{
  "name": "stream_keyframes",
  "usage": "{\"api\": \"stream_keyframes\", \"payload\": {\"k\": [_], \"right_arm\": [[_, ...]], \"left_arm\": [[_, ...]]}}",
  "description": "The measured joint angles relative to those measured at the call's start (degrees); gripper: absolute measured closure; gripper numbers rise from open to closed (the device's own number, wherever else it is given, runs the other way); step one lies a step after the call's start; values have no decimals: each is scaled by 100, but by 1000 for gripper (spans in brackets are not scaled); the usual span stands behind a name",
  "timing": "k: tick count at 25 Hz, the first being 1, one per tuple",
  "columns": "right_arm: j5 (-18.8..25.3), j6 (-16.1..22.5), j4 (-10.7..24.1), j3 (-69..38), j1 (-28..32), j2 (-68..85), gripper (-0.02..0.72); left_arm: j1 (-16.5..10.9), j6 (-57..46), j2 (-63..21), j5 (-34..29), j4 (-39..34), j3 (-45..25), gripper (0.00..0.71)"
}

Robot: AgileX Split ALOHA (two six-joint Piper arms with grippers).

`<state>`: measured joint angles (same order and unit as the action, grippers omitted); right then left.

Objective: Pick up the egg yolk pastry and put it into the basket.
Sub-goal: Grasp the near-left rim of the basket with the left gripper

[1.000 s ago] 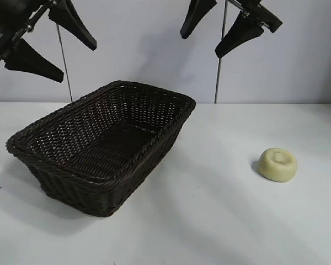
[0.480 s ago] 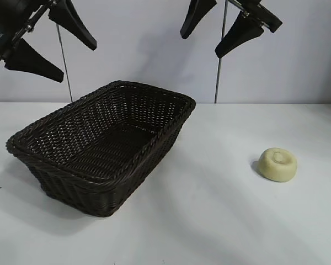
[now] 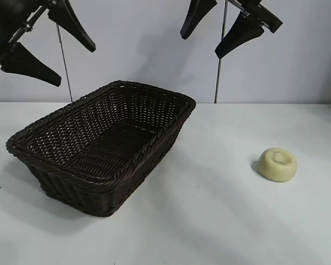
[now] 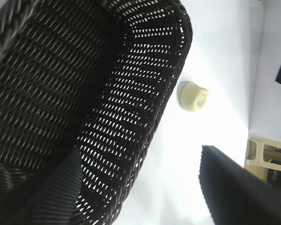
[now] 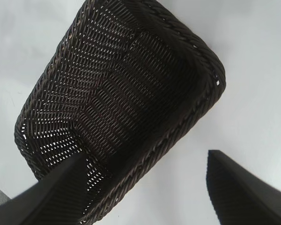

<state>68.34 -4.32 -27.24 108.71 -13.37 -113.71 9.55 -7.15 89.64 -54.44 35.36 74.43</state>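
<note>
A small, pale yellow-cream, round egg yolk pastry [image 3: 277, 164] with a shallow dimple on top is seen lying on the white table [image 3: 209, 221], on the right side of the exterior view. It is well apart from the large, rectangular, dark brown woven wicker basket [image 3: 102, 144], which is set on the left half of the table with its sloping sides and braided rim turned at an angle. Nothing is seen inside the basket.

The left gripper [image 3: 49, 52] is held high above the table at the upper left of the exterior view, over the far left end of the basket. Its two black fingers are spread wide apart and nothing is held between them. In the left wrist view the basket's interior is seen close below the fingers [image 4: 234, 192], and the pastry [image 4: 193, 96] is seen on the table just past the basket's rim [image 4: 175, 84].

The right gripper [image 3: 207, 45] is held high at the upper middle of the exterior view, behind the basket's far right corner and well away from the pastry. Its black fingers are likewise spread apart and nothing is gripped. In the right wrist view the basket [image 5: 122, 108] is seen beneath the parted fingers [image 5: 243, 192].
</note>
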Motion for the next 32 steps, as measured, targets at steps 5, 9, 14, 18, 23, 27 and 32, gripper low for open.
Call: {"api": "stream_keyframes", "payload": {"k": [5, 9, 14, 18, 23, 27, 32], "right_arm": [[71, 0, 0, 0, 0, 0, 187], [71, 0, 0, 0, 0, 0, 187], [71, 0, 0, 0, 0, 0, 187], [71, 0, 5, 0, 0, 0, 187], [71, 0, 10, 0, 0, 0, 187], [71, 0, 14, 0, 0, 0, 187], [71, 0, 14, 0, 0, 0, 187]], "left_arm": [[0, -768, -389, -184, -628, 0, 196], [0, -1287, -481, -327, -1106, -279, 196], [0, -1835, -563, -195, -1272, -1056, 196], [82, -2257, -596, 314, -1289, -1737, 196], [419, -2683, -595, 980, -1286, -2417, 196], [705, -2988, -595, 1450, -1280, -2689, 196], [888, -3395, -595, 1810, -1268, -2709, 196]]}}
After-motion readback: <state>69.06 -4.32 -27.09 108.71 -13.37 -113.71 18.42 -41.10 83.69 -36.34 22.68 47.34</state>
